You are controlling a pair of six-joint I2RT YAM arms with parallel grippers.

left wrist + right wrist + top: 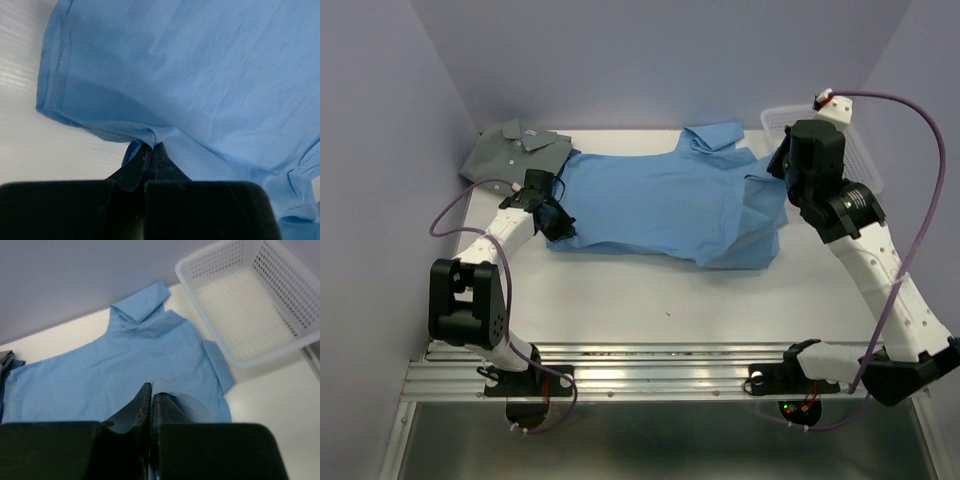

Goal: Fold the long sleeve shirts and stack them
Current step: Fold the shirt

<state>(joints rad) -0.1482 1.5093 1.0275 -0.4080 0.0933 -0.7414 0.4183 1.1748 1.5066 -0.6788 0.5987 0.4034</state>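
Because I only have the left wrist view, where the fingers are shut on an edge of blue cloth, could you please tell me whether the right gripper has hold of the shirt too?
Observer: Yes, the right gripper is shut on a fold of the light blue shirt, at the shirt's right end.
Operator: Thank you. Is another shirt on the table as well?
Observer: Yes, a grey-green shirt lies folded at the far left corner of the table, next to the blue one's left end.
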